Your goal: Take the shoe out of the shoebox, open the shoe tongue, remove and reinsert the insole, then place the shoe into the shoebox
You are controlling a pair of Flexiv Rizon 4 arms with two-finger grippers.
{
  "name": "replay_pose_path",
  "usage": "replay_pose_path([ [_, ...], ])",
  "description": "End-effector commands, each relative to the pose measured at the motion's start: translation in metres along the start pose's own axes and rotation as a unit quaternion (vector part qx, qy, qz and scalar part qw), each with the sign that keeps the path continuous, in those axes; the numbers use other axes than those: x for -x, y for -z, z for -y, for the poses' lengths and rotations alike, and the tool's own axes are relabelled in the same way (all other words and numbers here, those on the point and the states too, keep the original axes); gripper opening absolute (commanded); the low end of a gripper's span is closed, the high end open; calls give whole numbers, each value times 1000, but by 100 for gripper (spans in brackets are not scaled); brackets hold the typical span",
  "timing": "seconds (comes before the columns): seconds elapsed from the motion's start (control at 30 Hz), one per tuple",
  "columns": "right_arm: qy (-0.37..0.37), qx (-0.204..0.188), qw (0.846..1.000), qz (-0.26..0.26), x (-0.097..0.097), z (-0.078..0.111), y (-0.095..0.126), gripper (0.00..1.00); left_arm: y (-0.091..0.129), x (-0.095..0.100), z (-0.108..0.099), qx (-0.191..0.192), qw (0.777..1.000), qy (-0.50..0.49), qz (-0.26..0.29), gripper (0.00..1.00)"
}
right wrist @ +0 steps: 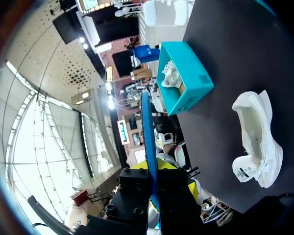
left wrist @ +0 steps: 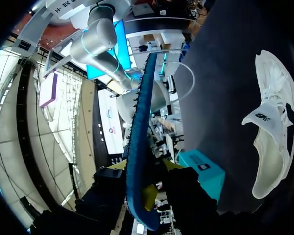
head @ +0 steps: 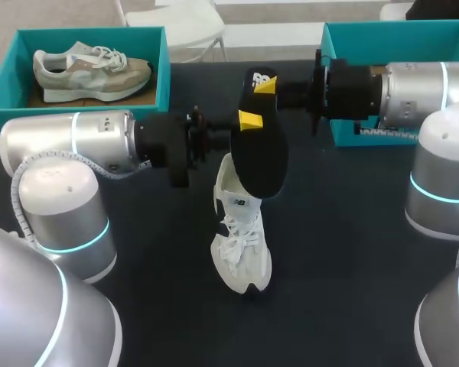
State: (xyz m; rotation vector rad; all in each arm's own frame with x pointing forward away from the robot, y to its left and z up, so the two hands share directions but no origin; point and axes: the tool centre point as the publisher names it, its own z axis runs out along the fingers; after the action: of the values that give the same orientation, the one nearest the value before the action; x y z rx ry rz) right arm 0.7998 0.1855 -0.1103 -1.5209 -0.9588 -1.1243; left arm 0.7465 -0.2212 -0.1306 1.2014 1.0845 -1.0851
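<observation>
A black insole (head: 260,160) hangs upright in the air over the white shoe (head: 241,245), which lies on the dark table with its tongue pulled open. My right gripper (head: 264,82) is shut on the insole's upper end. Just below it, my left gripper (head: 249,120) comes in from the other side, also shut on the insole. In the left wrist view the insole (left wrist: 139,122) runs edge-on between the fingers of the left gripper (left wrist: 144,191), with the shoe (left wrist: 272,132) off to one side. The right wrist view shows the insole (right wrist: 147,127) pinched in the right gripper (right wrist: 154,178).
A teal shoebox (head: 164,69) at the back left holds a beige shoe (head: 92,69). A second teal box (head: 367,34) stands at the back right, behind my right arm. Bare dark table lies around the white shoe (right wrist: 257,137).
</observation>
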Motion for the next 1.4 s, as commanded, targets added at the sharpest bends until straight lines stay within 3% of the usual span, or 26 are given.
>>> replay_pose_path([
  [0.03, -2, -1, 1000, 3, 1, 2, 2, 0, 8, 1, 4, 3, 1000, -2, 1, 35],
  [0.2, -2, -2, 1000, 2, 2, 2, 2, 0, 5, -3, 2, 5, 1000, 3, 4, 12],
  [0.23, -2, -2, 1000, 2, 3, 2, 2, 0, 4, -3, 2, 5, 1000, 4, 6, 2],
  [0.47, 20, -7, 1000, -3, 5, 4, -3, 0, 0, -4, 1, -2, 1000, 10, 12, 0],
  [0.5, 31, -4, 1000, 3, 6, 4, -4, 20, 2, -4, 0, -4, 1000, 15, 14, 0],
  [0.57, 64, -5, 998, 11, 7, 4, -4, 97, 4, -4, -1, -5, 1000, 17, 14, 0],
  [0.6, 71, -8, 997, 17, 6, 4, -4, 100, 6, -4, -1, -6, 1000, 20, 14, 0],
  [0.97, 152, -28, 988, 7, -2, 14, 6, 100, 32, -1, -7, -9, 999, 39, 12, 0],
  [1.23, 183, -81, 980, 22, -1, 37, 33, 100, 45, 6, -8, -8, 999, 45, 12, 0],
  [1.4, 187, -79, 979, 29, -1, 50, 54, 100, 50, 13, -5, -10, 999, 44, 11, 0],
])
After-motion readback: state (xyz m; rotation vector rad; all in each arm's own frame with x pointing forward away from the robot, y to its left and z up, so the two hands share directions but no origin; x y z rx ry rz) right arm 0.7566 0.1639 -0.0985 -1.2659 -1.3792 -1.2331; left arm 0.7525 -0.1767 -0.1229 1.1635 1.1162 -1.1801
